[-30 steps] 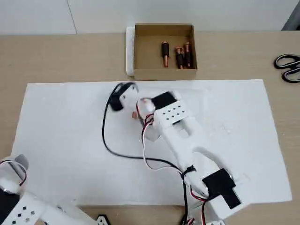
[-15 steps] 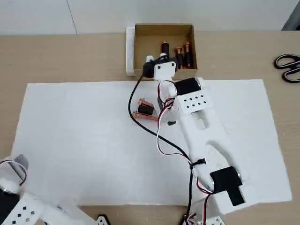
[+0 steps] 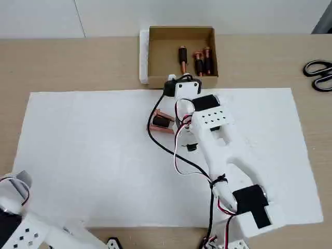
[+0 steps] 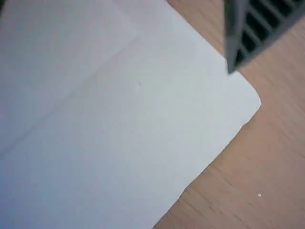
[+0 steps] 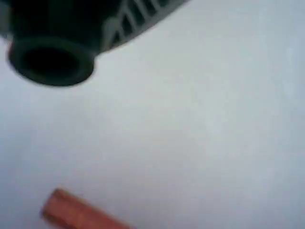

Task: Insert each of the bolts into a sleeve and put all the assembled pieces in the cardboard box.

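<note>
A brown cardboard box (image 3: 181, 81) stands at the upper middle of the high view on the light wooden surface (image 3: 67, 62). Inside it, three copper bolts in black sleeves (image 3: 199, 63) lie side by side. Below the box a large white paper sheet (image 3: 78, 145) covers most of the surface. On the sheet, just left of centre, a short black sleeve (image 3: 162, 121) lies between two loose copper bolts (image 3: 155, 128).

The white right arm (image 3: 212, 135) stretches from the lower right up to the box's near edge, its head just beside those loose pieces. In its wrist view a black hollow tube end (image 5: 50, 62) sits against the dark ribbed right fingers (image 5: 138, 19). Those fingers grip the tube.

The white left arm (image 3: 21, 228) sits at the lower left corner. Its dark left fingers (image 4: 259, 28) hang over the sheet's corner, and I cannot tell their opening. Black-handled scissors (image 3: 319, 72) lie at the far right.
</note>
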`<act>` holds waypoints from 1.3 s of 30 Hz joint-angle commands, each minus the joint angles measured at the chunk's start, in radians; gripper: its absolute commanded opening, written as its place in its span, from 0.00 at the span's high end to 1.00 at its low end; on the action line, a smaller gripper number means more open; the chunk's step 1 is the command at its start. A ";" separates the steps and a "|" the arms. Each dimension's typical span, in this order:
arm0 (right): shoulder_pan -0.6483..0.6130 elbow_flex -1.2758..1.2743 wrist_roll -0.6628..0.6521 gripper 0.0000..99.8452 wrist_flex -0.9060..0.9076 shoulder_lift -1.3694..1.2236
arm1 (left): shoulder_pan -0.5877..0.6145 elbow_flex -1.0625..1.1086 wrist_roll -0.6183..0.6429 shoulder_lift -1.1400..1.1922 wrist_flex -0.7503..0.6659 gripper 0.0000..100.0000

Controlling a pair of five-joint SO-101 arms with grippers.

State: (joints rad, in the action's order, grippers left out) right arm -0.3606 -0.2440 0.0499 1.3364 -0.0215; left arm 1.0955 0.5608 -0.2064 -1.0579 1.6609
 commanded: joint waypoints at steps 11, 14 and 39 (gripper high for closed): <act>0.012 -0.008 0.009 0.99 -0.030 -0.139 | -0.002 -0.036 0.006 -0.008 -0.002 0.69; 0.018 -0.008 0.009 0.99 -0.038 -0.148 | -0.002 -0.035 0.006 -0.008 -0.002 0.69; 0.053 0.008 0.009 0.86 -0.031 -0.151 | -0.002 -0.035 0.006 -0.008 -0.002 0.69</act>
State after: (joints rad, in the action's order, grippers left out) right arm -0.3191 -0.2562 0.0529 1.3088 -0.1765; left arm 1.0955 0.5608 -0.2064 -1.0579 1.6609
